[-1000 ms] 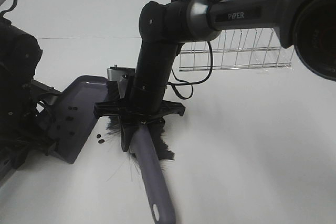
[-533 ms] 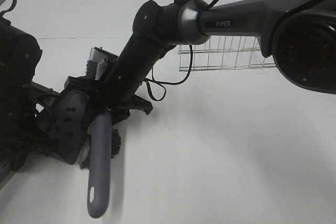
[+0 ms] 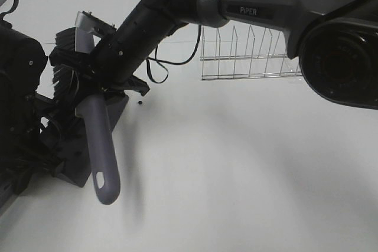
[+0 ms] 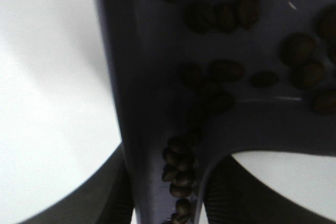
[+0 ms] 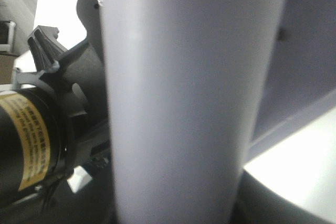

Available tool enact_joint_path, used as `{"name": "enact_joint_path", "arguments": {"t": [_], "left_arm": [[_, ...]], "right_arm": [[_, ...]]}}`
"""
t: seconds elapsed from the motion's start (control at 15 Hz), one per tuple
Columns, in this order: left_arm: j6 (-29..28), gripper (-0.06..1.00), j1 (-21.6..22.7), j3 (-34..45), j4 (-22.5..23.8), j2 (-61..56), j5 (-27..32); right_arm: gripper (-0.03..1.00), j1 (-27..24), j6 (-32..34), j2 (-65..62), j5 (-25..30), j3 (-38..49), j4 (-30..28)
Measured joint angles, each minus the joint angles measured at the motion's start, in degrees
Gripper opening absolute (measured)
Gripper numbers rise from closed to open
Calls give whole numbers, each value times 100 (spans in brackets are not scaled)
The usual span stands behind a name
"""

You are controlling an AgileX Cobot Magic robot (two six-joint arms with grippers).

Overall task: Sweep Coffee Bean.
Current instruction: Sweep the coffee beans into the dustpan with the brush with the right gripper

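Note:
My right gripper reaches across to the left and is shut on the purple handle of the brush. The brush is lifted, its black bristles up above the dustpan. In the right wrist view the brush handle fills the middle. My left gripper is shut on the dustpan's handle at the far left. Several coffee beans lie inside the purple dustpan, and more are piled in its handle channel. A single coffee bean lies on the white table just right of the dustpan.
A clear wire rack stands at the back, right of centre. The left arm's dark wrist fills the left edge. The right arm crosses overhead from the upper right.
The right arm has swept the brush left from the table's middle to the dustpan, then lifted it above the pan. The beans before the pan's lip are gone; one lies to its right.

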Motion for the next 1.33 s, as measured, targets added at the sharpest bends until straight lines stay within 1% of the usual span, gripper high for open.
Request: {"name": "enact_joint_path", "arguments": {"t": [0.07, 0.13, 0.2, 0.27, 0.4, 0.47, 0.6, 0.8, 0.93, 1.07, 1.2, 1.27, 1.33], "left_arm": [[0, 33, 0, 0, -11, 0, 6], [-17, 33, 0, 0, -17, 0, 11], [-63, 33, 0, 0, -29, 0, 23], [-103, 33, 0, -40, -34, 0, 46], [-132, 33, 0, -143, -63, 23, 149], [-126, 33, 0, -453, -201, 115, 155], [-57, 33, 0, -940, -235, 332, 229], [23, 33, 0, -1581, -252, 670, 590], [63, 33, 52, -1868, -292, 814, 716], [235, 33, 120, -2137, -350, 951, 837], [309, 33, 138, -2229, -441, 1043, 940], [344, 33, 138, -2263, -510, 1083, 997], [395, 33, 138, -2292, -567, 1117, 1060]], "right_arm": [[34, -34, 241, 0, 258, -292, -510], [34, -80, 544, 0, 573, -596, -1261], [34, -132, 739, 0, 722, -825, -1942], [34, -160, 859, 0, 739, -928, -2257], [34, -229, 1249, -11, 751, -1112, -3724], [34, -241, 1513, -6, 768, -1112, -4538], [34, -241, 1558, 23, 779, -1112, -4807], [34, -241, 1558, 223, 779, -1123, -4841], [34, -241, 1564, 350, 779, -1123, -4841], [34, -229, 1753, 441, 808, -1123, -4841], [34, -201, 1856, 470, 705, -1123, -4784], [34, -178, 1856, 516, 613, -1123, -4693], [34, -155, 1856, 579, 516, -1123, -4481]]}}
